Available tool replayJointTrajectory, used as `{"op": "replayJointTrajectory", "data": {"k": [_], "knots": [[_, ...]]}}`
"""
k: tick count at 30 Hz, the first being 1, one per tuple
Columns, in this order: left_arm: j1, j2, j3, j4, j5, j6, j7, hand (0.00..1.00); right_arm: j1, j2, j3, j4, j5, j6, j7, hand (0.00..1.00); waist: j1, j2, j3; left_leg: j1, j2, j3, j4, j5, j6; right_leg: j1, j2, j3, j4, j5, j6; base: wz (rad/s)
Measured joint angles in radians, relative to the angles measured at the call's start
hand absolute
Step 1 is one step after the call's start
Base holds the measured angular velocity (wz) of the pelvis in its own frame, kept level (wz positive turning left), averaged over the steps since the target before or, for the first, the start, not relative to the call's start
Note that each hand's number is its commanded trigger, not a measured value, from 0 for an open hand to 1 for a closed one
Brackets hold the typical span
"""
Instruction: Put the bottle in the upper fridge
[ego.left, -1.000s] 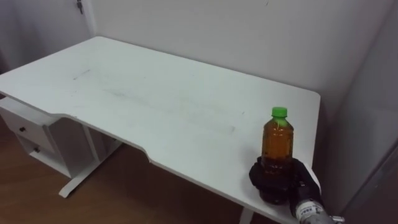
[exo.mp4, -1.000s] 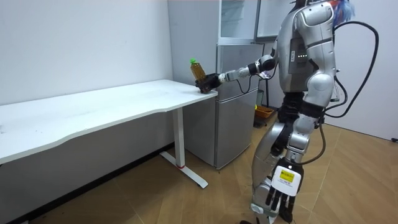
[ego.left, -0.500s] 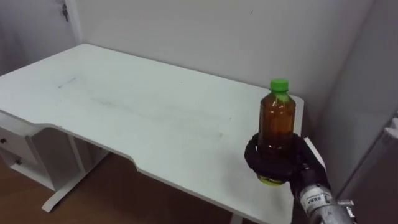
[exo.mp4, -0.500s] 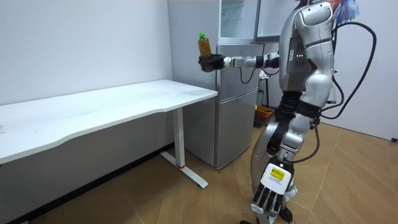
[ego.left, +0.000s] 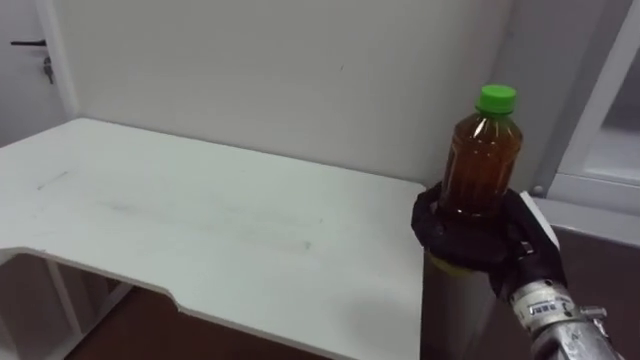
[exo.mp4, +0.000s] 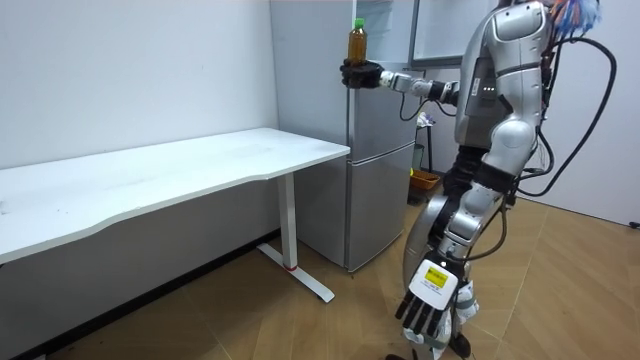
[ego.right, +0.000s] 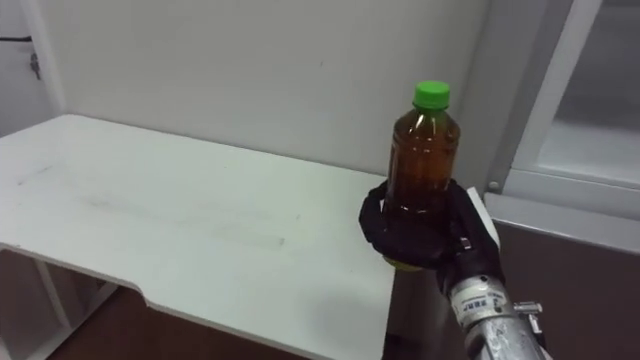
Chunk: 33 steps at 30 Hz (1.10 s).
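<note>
One hand is busy: the right hand (ego.left: 470, 235) has its fingers curled round the lower part of the bottle (ego.left: 482, 150), holding it upright in the air off the bench's (ego.left: 200, 230) end, high before the fridge (exo.mp4: 385, 170). Beside the robot's leg the left hand (exo.mp4: 424, 308) hangs low, fingers seemingly straight and spread.

Silver limbs, black right hand (ego.left: 505, 248)
</note>
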<state>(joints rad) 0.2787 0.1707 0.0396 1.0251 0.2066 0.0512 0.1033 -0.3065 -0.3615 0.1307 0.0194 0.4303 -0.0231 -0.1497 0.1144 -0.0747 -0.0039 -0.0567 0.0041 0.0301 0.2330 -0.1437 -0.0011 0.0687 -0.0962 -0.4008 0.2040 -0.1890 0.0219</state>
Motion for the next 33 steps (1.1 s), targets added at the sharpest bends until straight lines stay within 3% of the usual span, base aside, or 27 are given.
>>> {"op": "replayJointTrajectory", "data": {"k": [8, 12, 15, 20, 24, 33], "knots": [[0.007, -0.002, 0.057, 0.009, 0.003, -0.007, -0.007, 0.0, -0.001, -0.006, -0.049, -0.078, -0.009, 0.0, 0.0, 1.0, -0.008, 0.003, 0.0001, 0.016, 0.0, 0.017, -0.006, 0.0, 0.001, 0.003, -0.001, 0.016, -0.001, 0.0, 0.002, -0.06], [0.011, -0.002, 0.101, 0.017, 0.003, -0.009, -0.004, 0.0, -0.001, -0.08, -0.16, -0.084, -0.009, 0.0, -0.026, 1.0, -0.017, -0.004, 0.0007, 0.031, -0.002, 0.019, -0.019, 0.001, 0.002, 0.018, -0.002, 0.018, -0.002, -0.003, 0.005, -0.01], [0.025, -0.002, 0.107, 0.018, 0.002, -0.009, 0.0, 0.0, -0.001, -0.11, -0.215, -0.088, 0.003, 0.0, -0.043, 1.0, -0.03, -0.006, 0.0009, 0.052, 0.002, 0.042, -0.036, 0.001, 0.001, 0.02, 0.0, 0.044, -0.002, -0.005, 0.005, -0.19], [0.03, -0.001, 0.106, 0.015, 0.002, -0.013, 0.003, 0.0, -0.001, -0.114, -0.249, -0.089, 0.029, 0.0, -0.069, 1.0, -0.058, -0.017, 0.0099, 0.068, 0.006, 0.066, -0.049, -0.001, -0.001, 0.016, 0.004, 0.073, -0.002, -0.006, 0.005, -0.19], [0.029, 0.004, 0.107, 0.014, 0.002, -0.02, 0.003, 0.0, -0.001, -0.114, -0.273, -0.089, 0.051, 0.0, -0.071, 1.0, -0.079, -0.024, 0.0071, 0.071, 0.008, 0.08, -0.049, -0.006, -0.002, 0.013, 0.006, 0.09, -0.002, -0.005, 0.005, -0.11], [0.05, 0.006, 0.16, 0.014, 0.003, -0.024, 0.0, 0.0, 0.001, -0.126, -0.318, -0.087, 0.081, 0.001, -0.103, 1.0, -0.085, -0.016, 0.0, 0.084, 0.019, 0.1, -0.047, -0.016, -0.007, 0.017, 0.014, 0.098, -0.001, -0.005, 0.003, -0.07]]}}
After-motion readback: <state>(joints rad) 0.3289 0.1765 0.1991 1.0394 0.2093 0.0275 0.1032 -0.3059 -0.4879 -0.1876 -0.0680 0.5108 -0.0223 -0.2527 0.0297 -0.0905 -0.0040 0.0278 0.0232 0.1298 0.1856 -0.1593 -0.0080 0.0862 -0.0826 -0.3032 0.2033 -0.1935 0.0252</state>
